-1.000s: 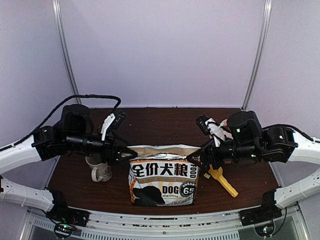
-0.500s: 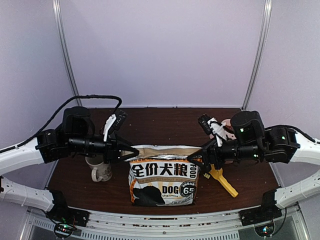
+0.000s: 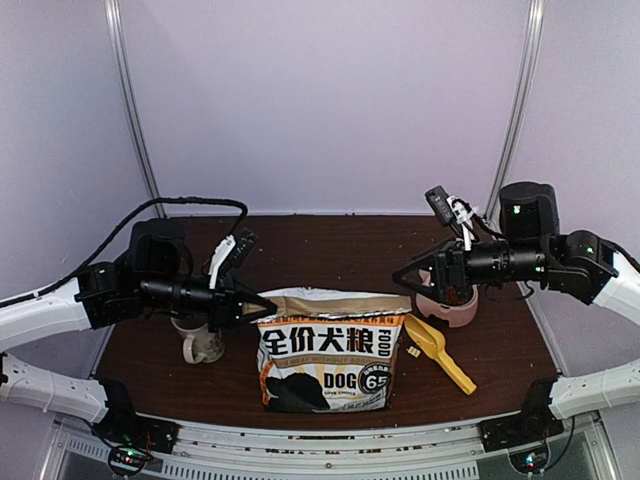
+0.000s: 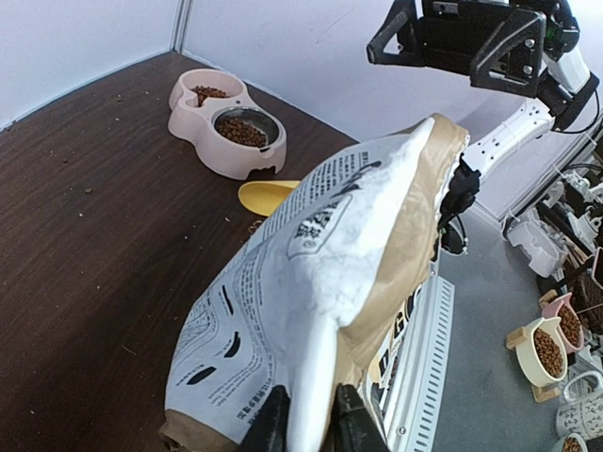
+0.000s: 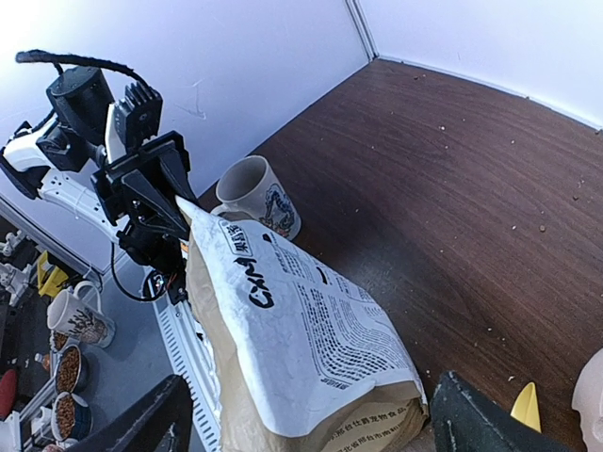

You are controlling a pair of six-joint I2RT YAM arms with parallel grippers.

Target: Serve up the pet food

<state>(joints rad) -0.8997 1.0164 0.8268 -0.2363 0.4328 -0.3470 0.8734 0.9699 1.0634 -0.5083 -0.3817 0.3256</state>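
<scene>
watching the top view, i saw the left gripper (image 3: 262, 303) clamped on the upper left corner of the dog food bag (image 3: 325, 355), which stood upright mid-table. from the left wrist, its fingers (image 4: 270, 426) pinched the bag's folded paper edge. the right gripper (image 3: 405, 278) hung spread wide and empty, raised near the pink double bowl (image 3: 455, 315), apart from the bag. the pet food (image 4: 243, 132) lay in both cups of that bowl. a yellow scoop (image 3: 440, 357) lay between bag and bowl, and a mug (image 3: 200, 345) stood beneath the left arm.
</scene>
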